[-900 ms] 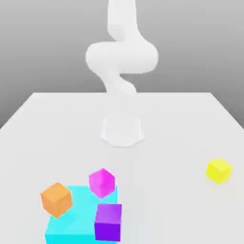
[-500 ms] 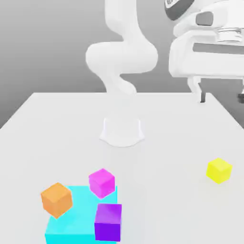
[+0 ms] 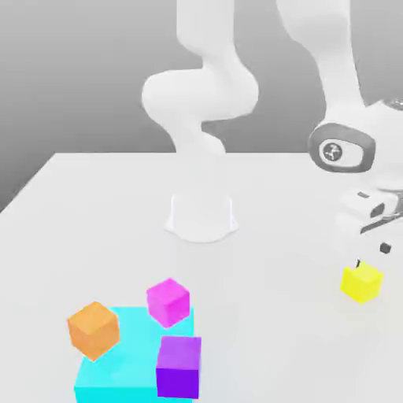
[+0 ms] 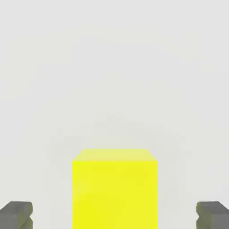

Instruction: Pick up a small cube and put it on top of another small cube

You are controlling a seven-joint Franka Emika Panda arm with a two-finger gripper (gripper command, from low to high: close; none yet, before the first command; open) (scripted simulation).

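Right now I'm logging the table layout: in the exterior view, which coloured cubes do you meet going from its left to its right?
Orange cube → magenta cube → purple cube → yellow cube, which sits apart at the far right, just under the claw.

Bright yellow cube (image 3: 362,282), magenta cube (image 3: 168,301), orange cube (image 3: 94,330), purple cube (image 3: 179,367), cyan block (image 3: 118,370)

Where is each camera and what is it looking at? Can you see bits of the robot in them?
Exterior view: off the arm, looking across the white table toward the arm's base, with the tool above the yellow cube.
Hand view: on the hand, looking down at the yellow cube, with a dark fingertip at each side, spread wide.
Both views share the yellow cube and the table.
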